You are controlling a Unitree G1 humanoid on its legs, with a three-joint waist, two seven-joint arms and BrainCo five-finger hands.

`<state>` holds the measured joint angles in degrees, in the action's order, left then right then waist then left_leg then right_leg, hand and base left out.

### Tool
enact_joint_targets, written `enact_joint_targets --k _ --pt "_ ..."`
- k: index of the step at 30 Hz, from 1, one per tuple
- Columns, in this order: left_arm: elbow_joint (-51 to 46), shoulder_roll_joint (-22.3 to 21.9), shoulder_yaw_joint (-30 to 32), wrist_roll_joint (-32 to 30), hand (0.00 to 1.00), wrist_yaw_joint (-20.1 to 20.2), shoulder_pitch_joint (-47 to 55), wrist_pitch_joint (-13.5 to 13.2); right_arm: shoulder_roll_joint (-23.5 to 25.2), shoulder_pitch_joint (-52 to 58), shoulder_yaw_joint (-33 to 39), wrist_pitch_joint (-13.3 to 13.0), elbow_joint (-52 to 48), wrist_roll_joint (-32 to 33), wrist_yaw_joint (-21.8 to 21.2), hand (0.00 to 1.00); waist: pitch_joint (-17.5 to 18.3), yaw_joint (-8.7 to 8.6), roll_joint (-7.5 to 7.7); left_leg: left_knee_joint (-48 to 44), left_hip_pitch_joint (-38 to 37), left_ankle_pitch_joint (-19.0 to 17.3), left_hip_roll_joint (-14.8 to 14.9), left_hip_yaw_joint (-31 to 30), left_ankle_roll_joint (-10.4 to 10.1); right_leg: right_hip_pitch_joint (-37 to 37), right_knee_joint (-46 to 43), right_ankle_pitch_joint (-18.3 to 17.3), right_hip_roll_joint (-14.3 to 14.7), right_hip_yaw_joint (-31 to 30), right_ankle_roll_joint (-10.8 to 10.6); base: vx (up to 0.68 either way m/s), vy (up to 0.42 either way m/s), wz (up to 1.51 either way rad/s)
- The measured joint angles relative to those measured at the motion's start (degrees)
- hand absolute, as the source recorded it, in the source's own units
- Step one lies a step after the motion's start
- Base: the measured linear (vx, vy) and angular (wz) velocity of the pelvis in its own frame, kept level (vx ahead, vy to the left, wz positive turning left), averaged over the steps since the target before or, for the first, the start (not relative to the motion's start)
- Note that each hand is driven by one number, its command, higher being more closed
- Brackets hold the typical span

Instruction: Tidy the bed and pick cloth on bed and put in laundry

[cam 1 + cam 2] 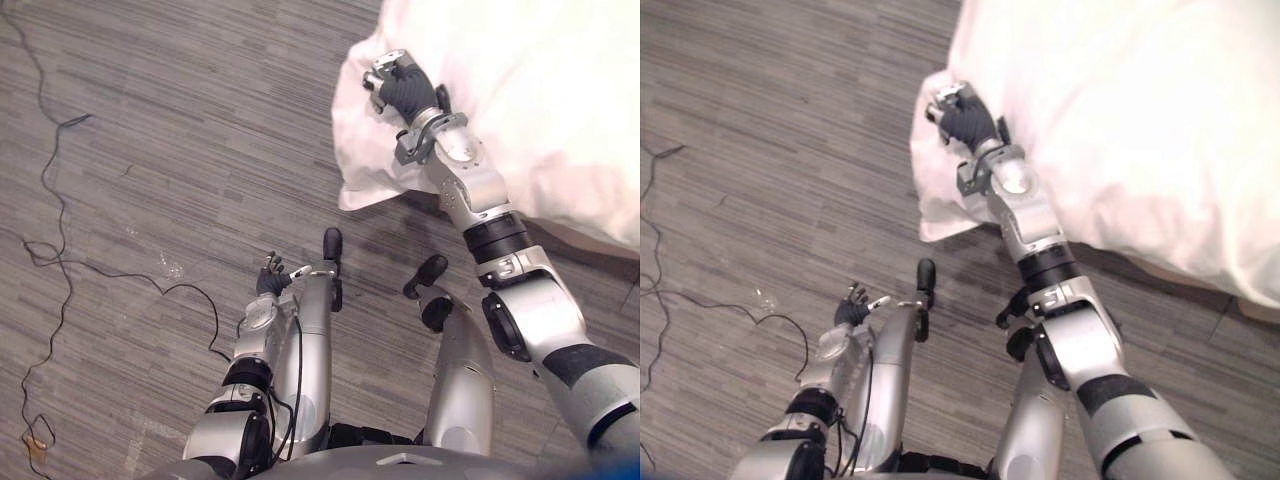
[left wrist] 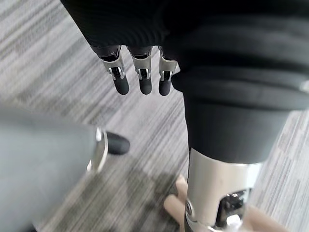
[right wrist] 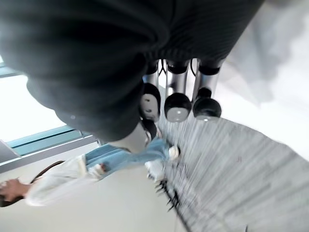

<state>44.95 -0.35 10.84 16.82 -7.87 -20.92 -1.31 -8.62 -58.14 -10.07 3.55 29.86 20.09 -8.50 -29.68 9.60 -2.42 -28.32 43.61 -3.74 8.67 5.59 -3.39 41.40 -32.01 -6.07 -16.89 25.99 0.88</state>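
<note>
Left hand (image 1: pixel 268 281): low beside the robot, over the grey striped plank floor (image 1: pixel 170 150), fingers slack and empty.
Right hand (image 1: pixel 404 90): resting on the overhanging corner of the white puffy duvet (image 1: pixel 540 90), fingers closed, gripping it.
Duvet: covers the bed (image 1: pixel 1170 268), spreading beyond and right of the right hand, the nearer one.

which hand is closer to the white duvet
Right. The right hand is at the overhanging corner of the white duvet; the left hand hangs low over the floor, well apart from it.
</note>
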Motion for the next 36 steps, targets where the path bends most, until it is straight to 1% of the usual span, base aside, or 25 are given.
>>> enact_joint_targets --k 2,5,7,8,10,12,13,14,15,16,17,18,20,21,22,23,25,27,28,29,31,32,34,35,36 --pt "-0.7 -1.1 1.1 0.1 0.00 -0.2 -0.6 1.1 1.6 1.9 -0.2 0.5 2.1 0.1 -0.9 1.00 0.0 -0.76 0.00 -1.1 0.3 -0.8 0.5 0.3 -0.1 0.4 -0.9 -0.7 0.1 -0.4 -0.1 0.02 -0.031 -0.17" --pt "-0.9 -1.5 1.2 0.1 0.00 -1.4 -1.6 2.9 3.4 8.0 -1.7 0.3 7.4 0.4 -3.8 1.00 0.0 -2.53 0.07 -2.2 0.5 -1.6 1.4 0.5 -0.3 0.4 -1.3 -1.0 0.7 -0.7 0.1 0.06 -0.025 -0.10" --pt "-0.9 -1.9 2.6 0.9 0.00 -1.4 -2.7 4.2 3.9 15.1 -0.8 -1.0 13.7 0.6 -6.7 1.00 0.0 -3.24 0.09 -2.2 -0.5 -1.9 1.4 1.6 -0.3 0.1 -1.7 -0.9 0.6 -1.5 0.1 0.08 0.000 -0.10" --pt "-0.9 -1.8 2.8 1.3 0.00 -1.5 -2.8 4.5 3.7 17.5 -0.5 -1.2 14.8 0.6 -7.5 1.00 0.1 -3.56 0.12 -2.2 -1.0 -2.0 1.4 1.9 -0.3 -0.2 -1.8 -0.9 0.6 -1.8 0.1 0.08 0.012 -0.11" --pt "-0.8 -1.3 2.9 2.2 0.00 -1.9 -2.2 5.4 3.4 25.5 -0.4 -3.4 16.0 0.6 -11.0 1.00 0.1 -5.49 0.21 -2.1 -4.3 -2.7 1.6 2.8 -0.3 -2.9 -1.8 -1.0 0.6 -2.4 0.2 0.10 0.010 -0.13" --pt "-0.6 -0.8 2.7 2.2 0.00 -2.1 -1.5 6.0 3.5 30.2 -1.8 -6.1 15.8 1.3 -13.9 1.00 0.2 -6.30 0.37 -0.9 -9.2 -3.2 1.6 4.0 -0.4 -6.5 -1.2 -1.0 0.8 -3.6 0.3 0.07 -0.002 -0.23" --pt "-0.6 -0.9 2.6 2.3 0.00 -2.1 -1.3 6.2 3.6 31.5 -2.4 -6.9 15.3 1.5 -14.7 1.00 0.2 -6.48 0.48 -0.1 -10.8 -3.3 1.6 4.5 -0.4 -7.6 -0.8 -1.1 0.9 -4.0 0.2 0.02 0.001 -0.28" --pt "-0.6 -0.7 2.5 2.3 0.00 -2.2 -0.5 6.2 3.9 34.1 -4.1 -8.7 13.6 1.8 -16.3 1.00 0.5 -6.96 0.81 1.7 -14.0 -3.6 1.4 5.2 -0.6 -10.2 0.4 -1.2 1.2 -4.5 -0.2 0.01 -0.004 -0.24" --pt "-0.2 0.4 1.3 2.3 0.00 -2.2 0.2 6.8 4.3 36.6 -5.9 -10.3 11.9 2.0 -17.9 1.00 1.1 -7.29 1.41 3.6 -16.6 -3.4 1.3 5.6 -0.9 -12.1 1.7 -1.4 1.5 -4.6 -0.6 0.00 -0.014 -0.19" --pt "0.2 1.4 -0.2 2.3 0.00 -2.1 0.6 7.1 4.4 37.7 -7.0 -11.2 11.0 2.2 -18.8 1.00 1.4 -7.37 1.77 4.7 -17.9 -3.0 1.2 5.7 -1.0 -13.0 2.2 -1.7 1.7 -4.6 -1.1 0.03 -0.043 -0.05" --pt "1.1 3.1 -2.5 2.3 0.00 -2.1 1.4 7.6 4.4 39.9 -8.9 -12.0 8.9 2.2 -20.3 1.00 2.4 -7.49 2.62 6.8 -20.0 -2.1 1.0 5.7 -1.3 -14.4 3.0 -1.9 1.9 -4.5 -1.4 0.07 -0.064 0.05" --pt "1.6 4.7 -4.6 2.1 0.00 -2.0 2.5 8.5 4.2 41.7 -10.7 -12.2 5.6 2.3 -22.1 1.00 2.8 -7.67 3.29 9.0 -22.1 -1.2 0.5 5.6 -1.7 -16.2 3.8 -2.4 2.2 -4.1 -2.0 0.08 -0.059 0.10" --pt "2.0 6.1 -6.8 1.8 0.00 -1.9 4.0 9.5 3.9 43.9 -11.6 -12.5 0.2 3.2 -24.7 1.00 2.9 -7.94 3.40 11.2 -25.2 -0.4 0.3 5.1 -2.0 -19.3 5.1 -2.5 2.5 -3.3 -2.2 0.07 -0.034 0.15" --pt "2.1 6.8 -8.3 1.6 0.00 -1.9 5.7 10.1 3.9 44.9 -12.6 -12.5 -4.3 4.8 -26.2 1.00 2.9 -8.09 3.50 12.6 -27.9 0.2 0.1 5.0 -2.3 -21.8 5.8 -2.4 2.7 -3.1 -2.1 0.11 -0.023 0.09" --pt "2.5 7.3 -9.3 1.2 0.00 -1.8 7.7 10.8 4.0 45.0 -13.8 -12.6 -8.3 6.5 -27.5 1.00 3.1 -8.25 3.66 13.4 -30.7 0.5 0.1 5.1 -2.2 -24.1 6.4 -2.4 2.8 -3.0 -2.1 0.11 -0.012 0.00" --pt "3.1 7.6 -10.0 0.7 0.00 -1.8 8.7 11.1 4.1 45.0 -14.4 -12.6 -10.1 7.2 -27.8 1.00 3.8 -8.33 3.71 13.9 -31.6 0.4 0.0 5.2 -2.3 -25.0 6.7 -2.4 2.9 -3.0 -2.1 0.12 0.019 -0.09" --pt "6.8 7.8 -12.4 -0.6 0.00 -0.8 13.1 12.3 4.2 44.3 -14.9 -12.4 -15.3 12.2 -27.7 1.00 8.2 -8.33 3.76 15.9 -35.5 0.3 0.2 6.2 -2.3 -28.9 9.8 -1.7 3.9 -3.1 -2.8 0.15 0.039 -0.12" --pt "8.4 7.6 -13.3 -0.6 0.00 -0.6 15.3 12.3 4.2 43.5 -14.5 -11.7 -17.0 15.2 -26.7 1.00 9.9 -8.26 3.69 16.4 -37.9 0.0 0.2 6.6 -2.3 -31.6 11.1 -1.2 4.3 -3.2 -3.0 0.14 0.053 -0.10" --pt "9.2 8.2 -13.4 -0.6 0.00 0.1 16.4 12.1 4.3 42.0 -13.3 -10.8 -17.7 17.5 -24.5 1.00 10.7 -8.27 3.75 16.4 -40.5 -0.4 0.2 6.8 -2.2 -34.3 11.9 -1.1 4.4 -3.4 -3.1 0.12 0.057 -0.08" --pt "9.5 8.4 -13.5 -0.6 0.00 0.4 16.4 12.0 4.3 41.6 -13.1 -10.6 -17.7 17.9 -24.1 1.00 10.7 -8.20 3.74 16.4 -41.1 -0.4 0.2 6.9 -2.2 -34.9 12.0 -1.1 4.4 -3.5 -3.1 0.08 0.049 -0.11" --pt "11.9 9.0 -14.1 -0.6 0.00 1.8 17.5 11.8 4.2 38.1 -11.9 -8.2 -17.7 19.9 -19.7 1.00 11.7 -7.66 3.39 16.4 -44.2 -0.7 -0.1 8.1 -2.0 -37.5 12.2 -1.0 4.0 -4.5 -3.3 0.02 0.043 -0.16" --pt "12.1 9.0 -14.2 -0.7 0.00 2.2 17.5 11.6 4.2 37.1 -11.5 -7.6 -17.7 20.3 -18.7 1.00 11.7 -7.54 3.19 16.5 -44.7 -0.7 -0.3 8.2 -2.0 -37.9 12.2 -0.9 3.8 -4.6 -3.4 -0.04 0.045 -0.11" --pt "12.6 9.0 -15.1 -1.7 0.00 4.3 16.3 10.9 4.2 30.0 -9.5 -4.9 -17.0 20.3 -13.8 1.00 11.0 -7.64 1.44 16.7 -43.0 -1.0 -1.1 8.1 -1.6 -35.6 11.5 -0.8 3.1 -4.9 -3.9 -0.13 0.052 -0.04" --pt "12.6 9.0 -15.3 -1.7 0.00 4.6 15.3 10.8 4.2 27.3 -8.7 -4.5 -16.2 20.3 -12.8 1.00 10.9 -7.60 1.41 16.5 -41.2 -1.1 -1.3 8.1 -1.4 -33.7 10.8 -1.0 2.7 -4.9 -4.3 -0.27 0.032 -0.05" --pt "12.6 8.9 -15.3 -1.6 0.00 5.4 13.2 10.5 4.0 20.7 -7.0 -4.2 -13.8 20.3 -10.8 1.00 9.5 -7.73 0.58 15.8 -37.5 -1.2 -1.8 8.1 -1.4 -29.3 9.9 -1.4 1.9 -4.9 -4.9 -0.30 0.008 -0.02"
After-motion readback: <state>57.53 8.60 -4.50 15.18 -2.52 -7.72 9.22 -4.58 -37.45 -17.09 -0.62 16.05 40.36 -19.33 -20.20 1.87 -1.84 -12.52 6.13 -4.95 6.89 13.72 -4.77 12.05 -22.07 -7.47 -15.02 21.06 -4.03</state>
